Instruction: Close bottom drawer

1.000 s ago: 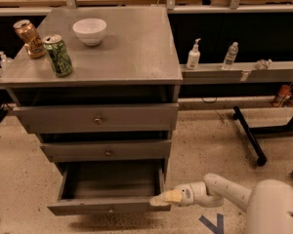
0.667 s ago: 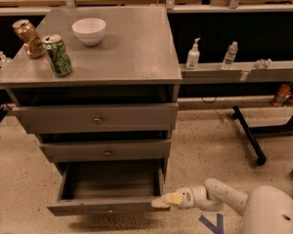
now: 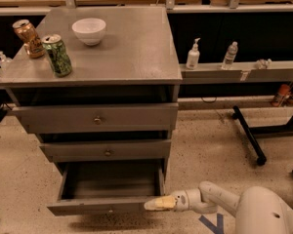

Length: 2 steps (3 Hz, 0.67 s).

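Near the tabletop's (image 3: 132,52) left edge stand a bronze can (image 3: 29,38) and a green can (image 3: 57,55), both thin printed metal cylinders. A smooth, round white bowl (image 3: 89,30) sits towards the rear edge. A hard shove could rock the cabinet and topple the cans. Below the front edge, the bottom drawer (image 3: 88,207) is pulled well out. It is an empty box of matt grey painted wood, and its slim front carries a small round metal knob (image 3: 110,210). At that front's right end sits the gripper (image 3: 158,204), its tan tip touching or just beside the panel; whether the jaws are open or closed cannot be told. Pushing so far off-centre could, I judge, skew the drawer and jam it, or the rounded tip may slide off the corner.
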Each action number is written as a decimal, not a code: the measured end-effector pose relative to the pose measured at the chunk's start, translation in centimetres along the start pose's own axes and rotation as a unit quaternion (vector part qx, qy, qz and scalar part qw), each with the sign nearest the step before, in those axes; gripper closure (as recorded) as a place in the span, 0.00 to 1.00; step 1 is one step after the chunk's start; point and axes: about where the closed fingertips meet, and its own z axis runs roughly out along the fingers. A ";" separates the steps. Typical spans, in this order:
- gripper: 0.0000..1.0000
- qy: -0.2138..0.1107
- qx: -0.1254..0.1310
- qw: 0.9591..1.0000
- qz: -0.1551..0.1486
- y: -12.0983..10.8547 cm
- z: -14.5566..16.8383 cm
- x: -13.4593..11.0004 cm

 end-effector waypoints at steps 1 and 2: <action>0.48 0.004 0.004 1.000 -0.012 -1.9 1.7 1.1; 0.80 0.011 0.053 0.998 -0.024 -4.7 3.4 3.0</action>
